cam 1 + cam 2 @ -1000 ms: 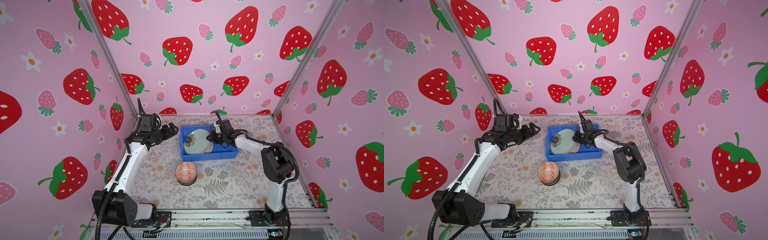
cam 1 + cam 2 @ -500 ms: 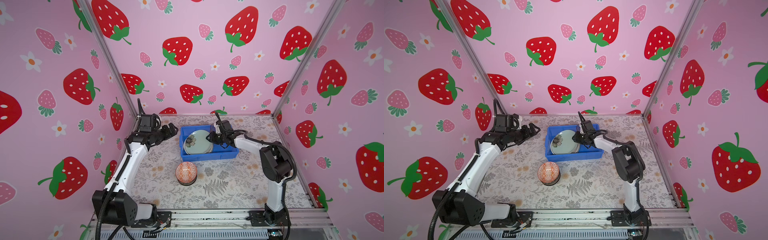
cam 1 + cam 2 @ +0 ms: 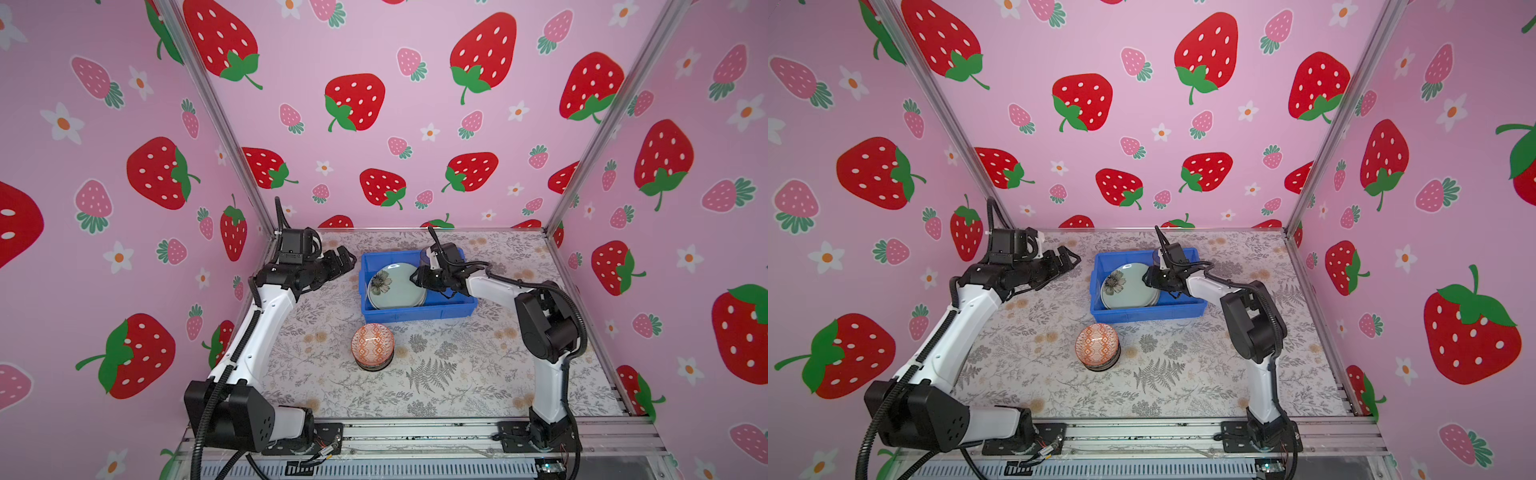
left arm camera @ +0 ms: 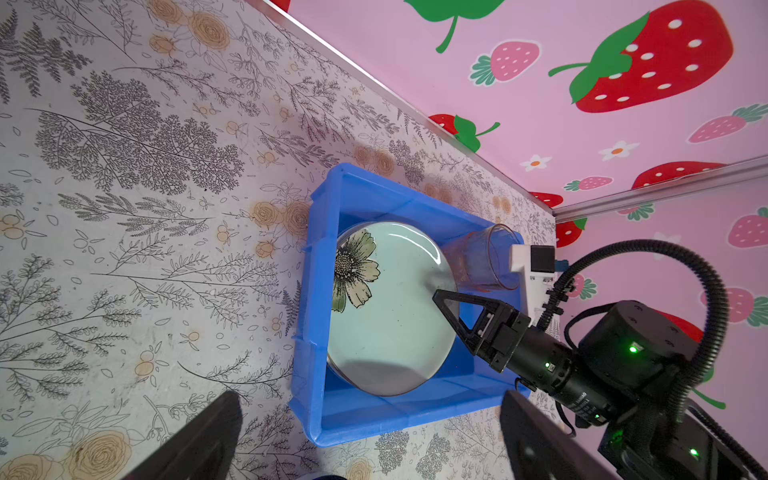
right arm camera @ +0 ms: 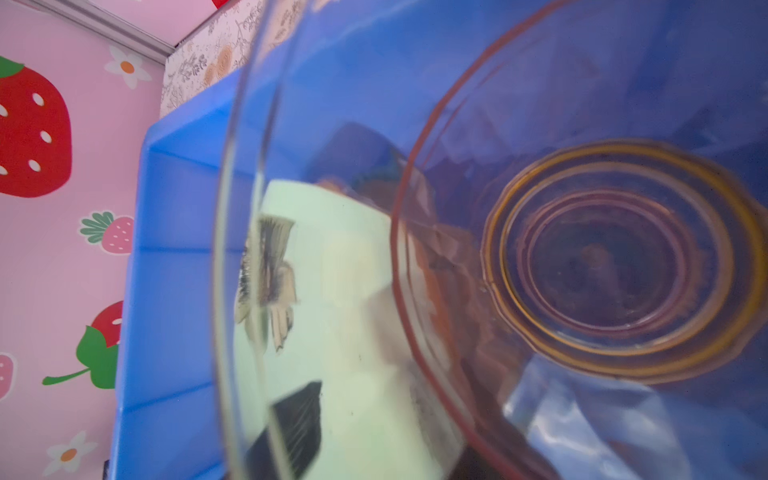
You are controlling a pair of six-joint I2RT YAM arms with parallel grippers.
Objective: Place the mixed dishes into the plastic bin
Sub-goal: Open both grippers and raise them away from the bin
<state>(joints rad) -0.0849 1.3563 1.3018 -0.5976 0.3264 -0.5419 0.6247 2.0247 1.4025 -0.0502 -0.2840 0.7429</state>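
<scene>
The blue plastic bin (image 3: 415, 312) (image 3: 1147, 314) (image 4: 374, 419) (image 5: 166, 208) stands at the back middle of the table. A pale green plate with a dark flower (image 3: 397, 291) (image 3: 1128, 291) (image 4: 395, 328) (image 5: 345, 291) lies in it. A clear reddish tumbler (image 3: 424, 257) (image 4: 484, 259) leans in the bin's far right corner and fills the right wrist view. My right gripper (image 3: 414, 277) (image 3: 1145, 277) hovers at the plate's right edge, open, holding nothing. My left gripper (image 3: 347, 257) (image 3: 1070, 255) (image 4: 370, 399) is open and empty, left of the bin. An orange patterned bowl (image 3: 372, 343) (image 3: 1097, 343) sits upright in front of the bin.
A dark bowl (image 3: 374, 366) lies under the orange one. The floral table mat (image 3: 457, 374) spreads around the bin. Pink strawberry walls close in the back and both sides, with metal corner posts (image 3: 582, 166).
The plate, held tilted by my right gripper a second ago, now lies lower in the bin. The right jaws have parted from it. The left arm has not moved.
</scene>
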